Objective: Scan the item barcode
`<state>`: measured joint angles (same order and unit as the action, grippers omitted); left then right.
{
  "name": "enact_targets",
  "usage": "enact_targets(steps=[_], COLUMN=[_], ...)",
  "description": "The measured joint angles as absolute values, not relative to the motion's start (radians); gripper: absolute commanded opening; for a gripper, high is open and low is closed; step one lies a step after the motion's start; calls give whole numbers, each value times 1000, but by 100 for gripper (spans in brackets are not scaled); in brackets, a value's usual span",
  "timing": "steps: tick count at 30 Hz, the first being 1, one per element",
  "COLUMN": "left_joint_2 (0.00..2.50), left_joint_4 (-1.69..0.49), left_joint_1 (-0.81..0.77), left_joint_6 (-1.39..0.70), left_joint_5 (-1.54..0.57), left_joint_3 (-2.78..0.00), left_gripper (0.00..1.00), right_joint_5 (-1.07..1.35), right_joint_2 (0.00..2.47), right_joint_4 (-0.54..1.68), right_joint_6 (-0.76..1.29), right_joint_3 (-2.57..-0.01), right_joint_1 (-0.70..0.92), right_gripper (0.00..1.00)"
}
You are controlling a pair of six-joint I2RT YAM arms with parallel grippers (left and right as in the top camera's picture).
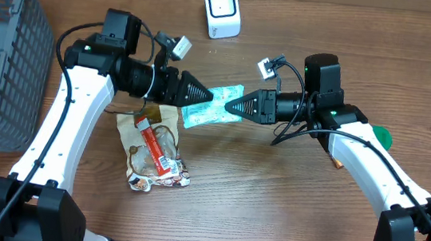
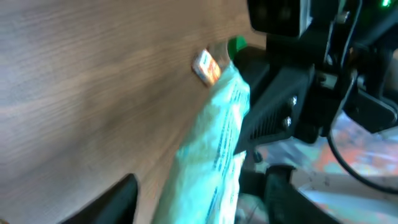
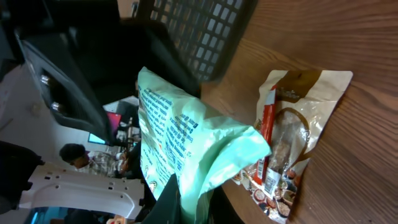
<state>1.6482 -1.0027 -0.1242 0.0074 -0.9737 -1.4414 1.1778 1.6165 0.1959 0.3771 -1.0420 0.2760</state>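
Right gripper (image 1: 228, 106) is clenching one end of the mint-green packet (image 1: 215, 111); left gripper (image 1: 209, 97) is standing released at the other. Seemingly light, limp film, best pinched edgewise.

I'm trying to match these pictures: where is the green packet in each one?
Overhead: green packet near the centre.
Left wrist: packet lower centre, slanting upward.
Right wrist: packet at centre, up close.
Shared landmark: wooden table in all three.
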Motion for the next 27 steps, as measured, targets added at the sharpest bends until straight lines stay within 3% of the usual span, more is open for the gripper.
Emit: enact_targets(steps=[2,3,6,12,21,27], left_joint_2=[1648,1648,1648,1648,1648,1648], left_joint_4=[-942,-917,-828,-685,-680,-682], left_joint_1=[-124,-123,-115,-65,9,18], left_joint_6=[8,9,-1,-61,-88,-98], left_joint_5=[-970,-967,-941,-723,-124,82], left_joint_3=[-1441,-1440,-1440,-1441,-1440,-1440], left_gripper=[80,92,99,100,100,100], right_joint_5=[1172,1169,1164,1159,1084,991], right_joint_2=[1617,1617,1617,1617,1617,1617], right_joint_4=[196,196,196,202,221,230], right_joint_6=[374,374,372,372,337,261], right_joint_3=[-1042,-1042,-1042,-1042,-1041,-1041], right_joint_1=[276,276,276,276,277,282], right_gripper=[4,4,4,4,4,4])
